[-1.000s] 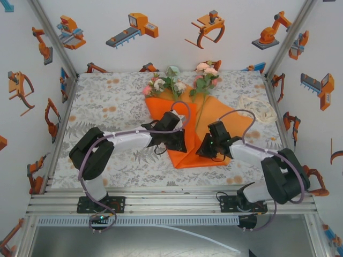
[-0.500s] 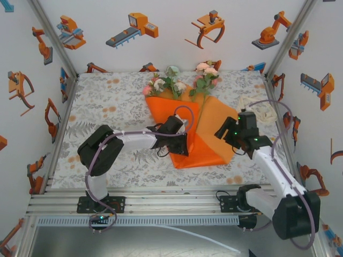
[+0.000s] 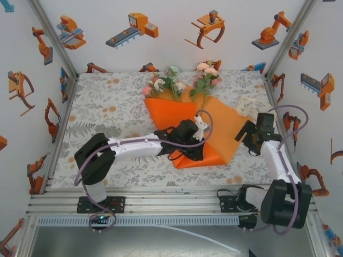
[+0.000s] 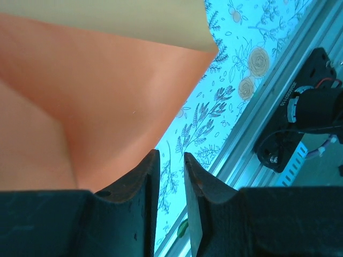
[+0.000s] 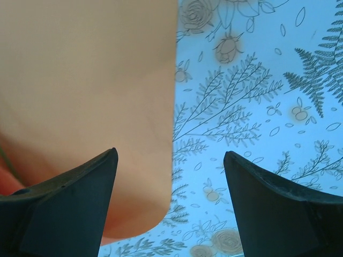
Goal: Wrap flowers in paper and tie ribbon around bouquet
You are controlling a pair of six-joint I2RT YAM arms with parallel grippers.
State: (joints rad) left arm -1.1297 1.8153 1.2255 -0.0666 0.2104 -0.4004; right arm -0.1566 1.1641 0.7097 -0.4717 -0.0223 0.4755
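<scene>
**Bouquet [image 3: 185,107] lying mid-table, a gripper at two edges of its paper**

Stems are lying partly in view on the paper [image 3: 169,113]. The heads and leaves of the flowers [image 3: 174,83] are showing, and they are poking out past the sheet's 12 o'clock edge. The blooms are gathering into two clusters, side by side. In the top view they are too small and too overlapped for a sure count of roses.

One orange sheet is lying folded over itself on the tablecloth [image 3: 107,107], and its flap toward 3 o'clock is looking paler. One ribbon [image 3: 248,105] is sitting in a loose heap at the sheet's 2 o'clock, and the right arm [image 3: 270,155] is covering its near part.

Two grippers are sitting at the sheet. The left gripper [image 3: 194,154] is hanging over the 6 o'clock edge, with its black body masking its fingertips from above. In its wrist view the fingers [image 4: 143,198] are standing a narrow slit apart, closing. Tablecloth is showing through the gap and the paper [image 4: 107,96] is running up beside the tip of one finger.

The right gripper [image 3: 246,138] is sitting at the 3 o'clock edge. In its wrist view it [image 5: 170,155] is gaping wide and grasping nothing. The paper's edge [image 5: 86,80] is passing between the two tips, and whether it is touching either one is hard to tell.
</scene>
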